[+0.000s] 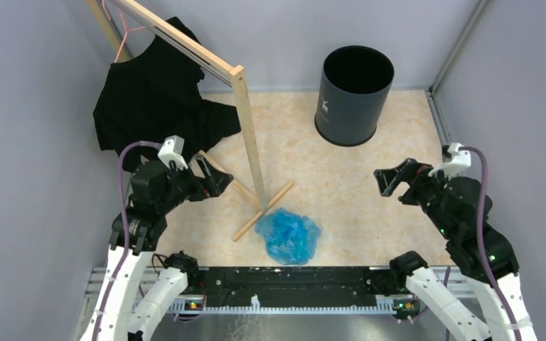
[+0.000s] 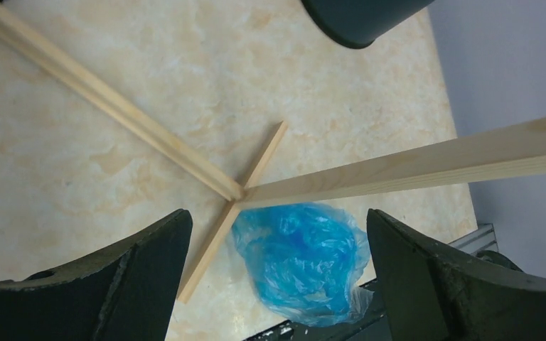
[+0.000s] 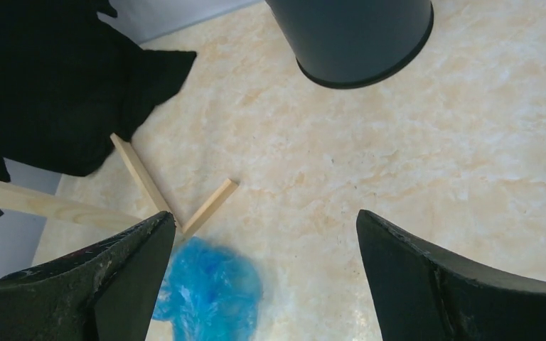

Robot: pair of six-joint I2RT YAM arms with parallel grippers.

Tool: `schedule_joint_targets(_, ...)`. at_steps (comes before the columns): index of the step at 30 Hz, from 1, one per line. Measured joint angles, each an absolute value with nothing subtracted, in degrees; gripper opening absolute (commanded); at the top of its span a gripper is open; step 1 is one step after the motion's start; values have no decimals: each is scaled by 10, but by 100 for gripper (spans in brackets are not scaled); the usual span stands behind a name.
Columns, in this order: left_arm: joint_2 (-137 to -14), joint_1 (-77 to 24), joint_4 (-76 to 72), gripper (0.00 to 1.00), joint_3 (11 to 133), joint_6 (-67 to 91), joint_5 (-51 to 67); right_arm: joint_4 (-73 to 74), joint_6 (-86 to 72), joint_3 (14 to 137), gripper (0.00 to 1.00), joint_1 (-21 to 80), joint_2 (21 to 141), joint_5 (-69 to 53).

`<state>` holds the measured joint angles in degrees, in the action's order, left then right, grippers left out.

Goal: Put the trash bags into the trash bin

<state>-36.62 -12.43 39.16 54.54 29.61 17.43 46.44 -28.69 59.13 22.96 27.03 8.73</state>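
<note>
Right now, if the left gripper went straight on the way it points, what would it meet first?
Probably the crossed foot of the wooden stand, ahead of the open left gripper; the trash bag lies just beyond it. Depth is unclear.

Beige table [image 1: 370, 192], trash bin [image 1: 348, 106], trash bags [image 1: 288, 236], wooden stand [image 1: 250, 135]

Both arms hang bent at the elbow, left gripper [image 1: 213, 179] and right gripper [image 1: 392, 179] spread wide, empty, seemingly tilted inward and down.
</note>
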Motion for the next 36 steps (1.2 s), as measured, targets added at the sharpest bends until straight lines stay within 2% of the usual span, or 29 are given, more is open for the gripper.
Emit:
schedule_joint_targets(6, -308, -124, 387, 99, 452, 345, 149, 430, -281, 514, 99, 230, 293, 4)
schedule_joint_targets(12, -273, -124, 300, 99, 351, 391, 239, 337, -313, 388, 99, 230, 304, -191)
schedule_joint_targets(16, -310, -124, 250, 99, 302, 418, 315, 282, -348, 324, 99, 243, 321, -254)
schedule_joint_targets(22, -371, -144, 210, 99, 275, 418, 370, 212, -377, 295, 99, 345, 352, -235)
schedule_joint_targets(30, -371, -335, 128, 98, 182, 488, 292, 92, -411, 259, 99, 538, 516, -121)
schedule_joint_targets(34, -387, -380, 89, 90, 117, 536, 257, 59, -423, 259, 92, 591, 574, -68)
schedule_joint_targets(36, -417, -387, 72, 80, 114, 544, 245, 37, -431, 253, 85, 595, 594, -50)
